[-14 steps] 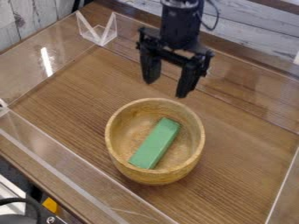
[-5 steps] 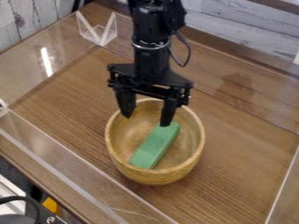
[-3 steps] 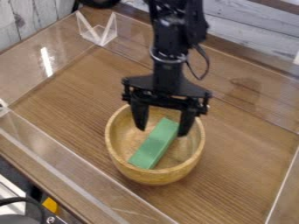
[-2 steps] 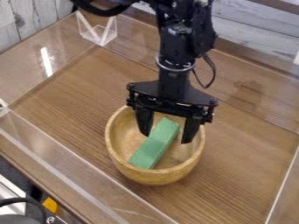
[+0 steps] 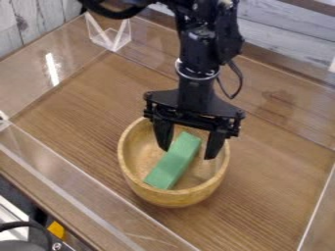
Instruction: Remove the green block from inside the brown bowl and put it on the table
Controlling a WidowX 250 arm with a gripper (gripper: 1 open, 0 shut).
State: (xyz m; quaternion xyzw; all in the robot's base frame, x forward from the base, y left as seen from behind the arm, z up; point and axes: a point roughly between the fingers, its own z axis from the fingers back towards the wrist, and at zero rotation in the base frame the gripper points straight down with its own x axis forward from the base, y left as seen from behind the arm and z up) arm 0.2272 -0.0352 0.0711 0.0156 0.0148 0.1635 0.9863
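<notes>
The green block (image 5: 174, 162) lies flat and slanted inside the brown bowl (image 5: 135, 167), which sits on the table (image 5: 78, 108) near the front. My gripper (image 5: 189, 143) points straight down over the far end of the block, open wide. One black finger stands at each side of the block's upper end, reaching down inside the bowl's rim. The fingers do not press on the block.
Clear acrylic walls (image 5: 39, 54) edge the table on the left, front and right. A clear folded stand (image 5: 109, 32) sits at the back left. The arm rises from the gripper toward the top of the view.
The gripper has come from behind the bowl's far rim and lowered over the block's far end, staying open. In the last half second it kept still.
</notes>
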